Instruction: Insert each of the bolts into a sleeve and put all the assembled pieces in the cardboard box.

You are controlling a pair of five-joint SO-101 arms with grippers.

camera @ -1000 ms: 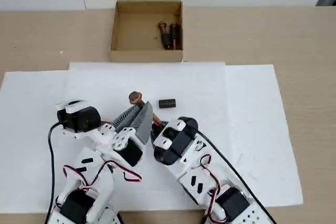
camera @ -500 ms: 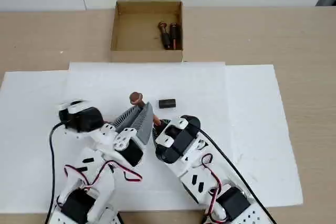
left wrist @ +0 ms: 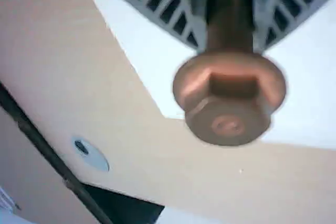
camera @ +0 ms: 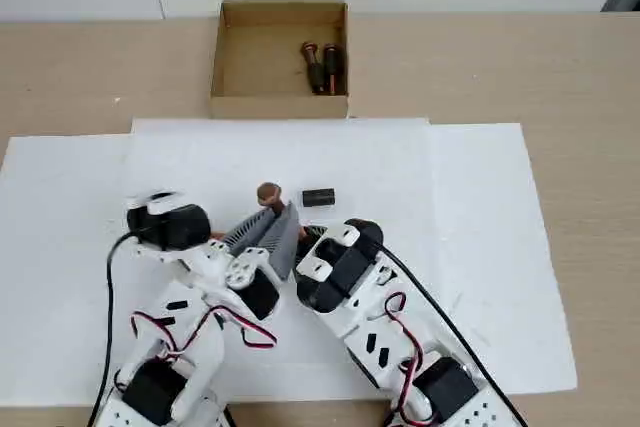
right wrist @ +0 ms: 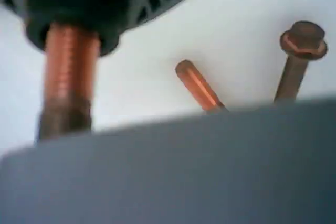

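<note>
My left gripper (camera: 272, 215) is shut on a copper bolt (camera: 268, 194), whose flanged hex head (left wrist: 229, 103) sticks out past the ribbed grey fingers (left wrist: 147, 3). Close beside it, my right gripper (camera: 303, 237) is tucked under its own wrist. In the right wrist view a black sleeve (right wrist: 68, 19) sits between the jaws with a threaded copper shaft (right wrist: 65, 77) coming out of it. A second bolt (right wrist: 299, 51) and a copper shaft end (right wrist: 197, 85) show beyond on the white paper. A loose black sleeve (camera: 318, 197) lies just past both grippers. The cardboard box (camera: 228, 57) holds two assembled pieces (camera: 322, 65).
White paper sheets (camera: 470, 207) cover the wooden table's near half. The box stands at the far edge of the paper, left of centre. Both arm bodies and their cables (camera: 110, 277) crowd the near middle.
The left arm has shifted right and slightly nearer, carrying the bolt closer to the right gripper. The right arm has barely moved.
</note>
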